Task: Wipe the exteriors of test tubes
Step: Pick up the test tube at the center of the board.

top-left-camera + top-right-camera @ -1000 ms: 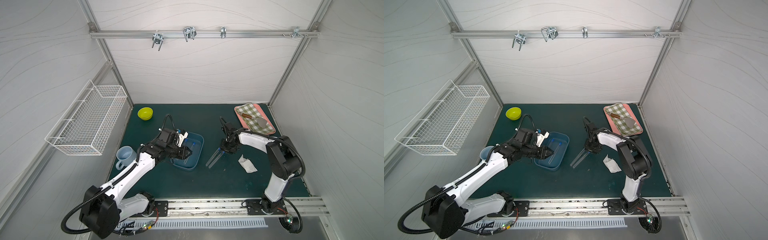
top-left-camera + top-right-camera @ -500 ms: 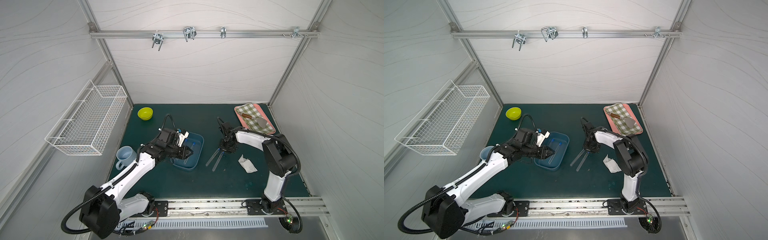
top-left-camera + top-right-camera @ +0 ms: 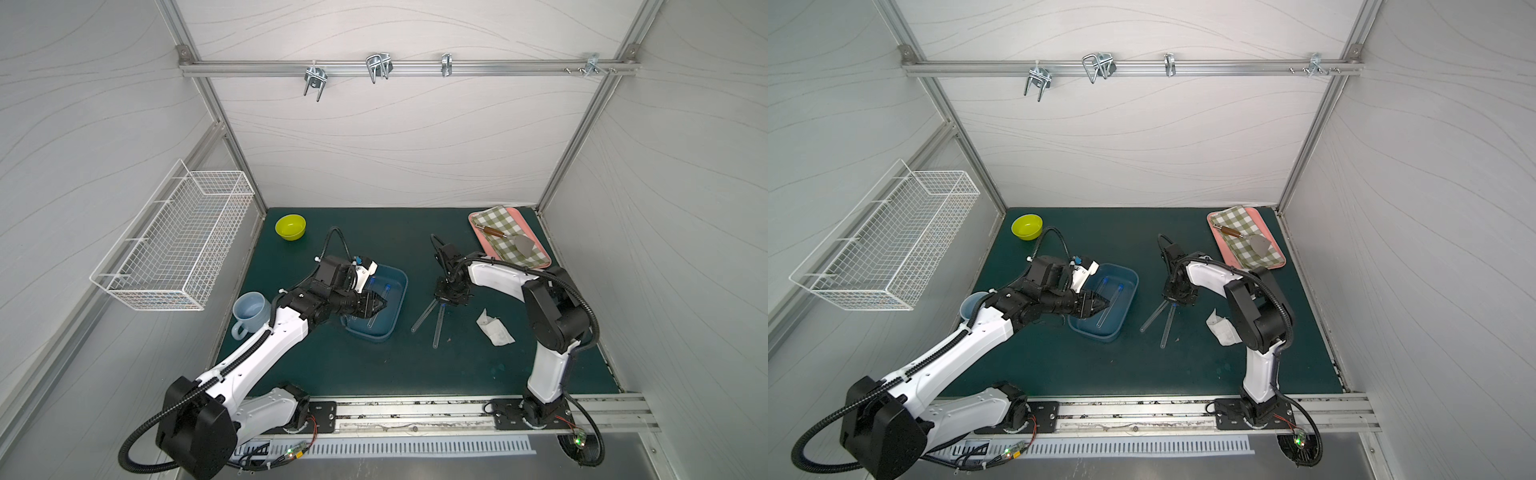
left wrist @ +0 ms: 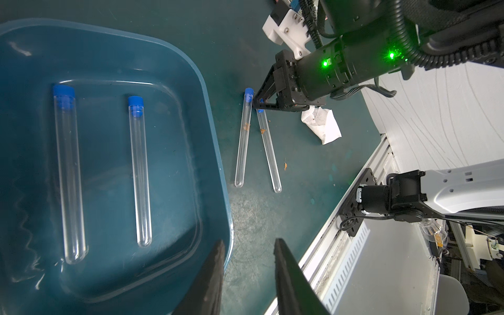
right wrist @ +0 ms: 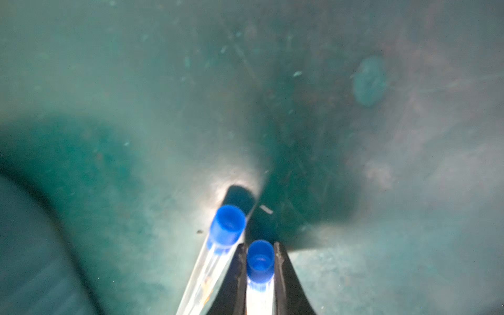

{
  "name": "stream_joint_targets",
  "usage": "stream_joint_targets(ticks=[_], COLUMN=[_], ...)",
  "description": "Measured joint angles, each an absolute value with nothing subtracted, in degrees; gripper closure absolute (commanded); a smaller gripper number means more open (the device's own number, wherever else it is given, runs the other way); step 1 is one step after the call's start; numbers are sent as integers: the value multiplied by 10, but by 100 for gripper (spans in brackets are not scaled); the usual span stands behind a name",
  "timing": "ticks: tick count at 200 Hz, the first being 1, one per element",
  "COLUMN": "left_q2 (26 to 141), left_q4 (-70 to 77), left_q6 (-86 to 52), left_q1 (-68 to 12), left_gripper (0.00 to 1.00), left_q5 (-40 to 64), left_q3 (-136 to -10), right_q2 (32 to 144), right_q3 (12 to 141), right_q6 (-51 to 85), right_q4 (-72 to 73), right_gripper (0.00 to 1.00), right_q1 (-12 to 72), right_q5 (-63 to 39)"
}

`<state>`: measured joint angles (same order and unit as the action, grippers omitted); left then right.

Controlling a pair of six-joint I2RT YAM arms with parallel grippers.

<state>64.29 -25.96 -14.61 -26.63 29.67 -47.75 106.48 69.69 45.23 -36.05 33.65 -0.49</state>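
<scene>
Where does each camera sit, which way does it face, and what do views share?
Top views: high over the front rail, facing down at the green mat; left arm and right arm show whole.
Left wrist: on the left arm, facing past open left fingers across the blue tray holding two test tubes; right arm shows.
Right wrist: low over the mat, facing along right fingers shut on a capped tube.
Shared: top and left wrist views both show two test tubes on the mat and the wipe.
</scene>
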Motion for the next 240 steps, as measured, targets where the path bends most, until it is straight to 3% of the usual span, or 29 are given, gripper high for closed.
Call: stream_joint_targets(ticks=[25, 83, 132, 240], left_q2=[636, 631, 683, 814], left_q4=[-260, -211, -98, 52], left_q6=[-148, -189, -257, -344], left_q1=[-266, -272, -333, -396], left_gripper=[58, 56, 56, 57], left_q5=[307, 392, 437, 478], left_q3=[-477, -449, -441, -480], right_q2=[1028, 889, 794, 717], right_q3=[697, 686, 660, 644], right_q6=[452, 435, 430, 427], right_q4=[-360, -342, -308, -227], right_gripper=[86, 86, 85, 86], right_q1=[338, 338, 326, 300], right_q5=[-14, -44, -96, -178])
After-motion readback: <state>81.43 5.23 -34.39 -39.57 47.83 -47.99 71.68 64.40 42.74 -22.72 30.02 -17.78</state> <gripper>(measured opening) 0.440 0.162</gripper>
